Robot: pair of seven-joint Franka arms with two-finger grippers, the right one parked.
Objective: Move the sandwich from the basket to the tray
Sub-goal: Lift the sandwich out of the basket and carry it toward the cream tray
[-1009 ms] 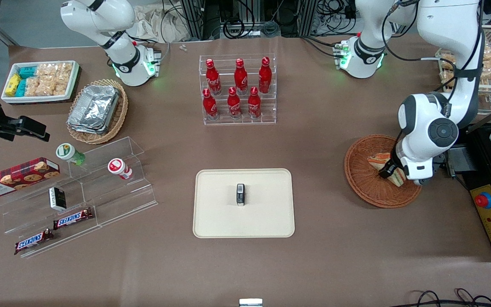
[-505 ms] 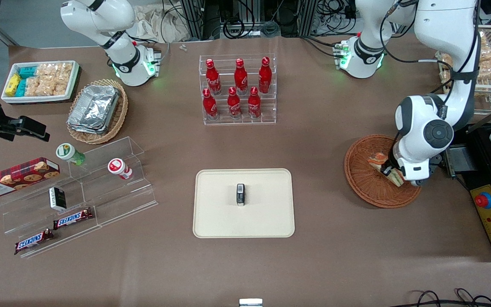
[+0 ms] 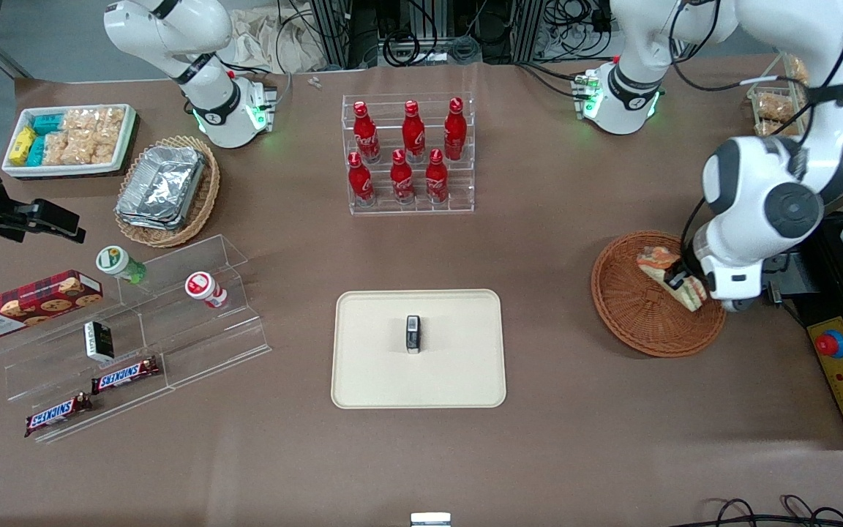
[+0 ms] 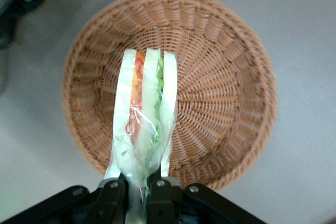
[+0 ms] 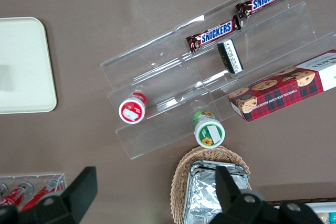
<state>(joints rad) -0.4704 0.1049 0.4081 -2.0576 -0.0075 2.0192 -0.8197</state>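
My left gripper (image 3: 679,281) (image 4: 137,186) is shut on the sandwich (image 3: 667,274) (image 4: 142,114), a plastic-wrapped wedge of pale bread with orange, red and green layers. It hangs lifted above the round reddish-brown wicker basket (image 3: 634,315) (image 4: 220,77), over the part of the basket nearest the working arm. The basket's floor shows bare under the sandwich in the left wrist view. The cream tray (image 3: 377,366) (image 5: 23,66) lies flat mid-table, toward the parked arm's end from the basket, with a small dark object (image 3: 413,334) standing at its middle.
A clear rack of red bottles (image 3: 408,155) stands farther from the front camera than the tray. A black control box with a red button (image 3: 842,366) sits beside the basket at the working arm's end. Acrylic steps with snacks (image 3: 136,329) lie toward the parked arm's end.
The gripper has risen with the sandwich in it, lifting it off the basket floor and shifting slightly toward the working arm's end.
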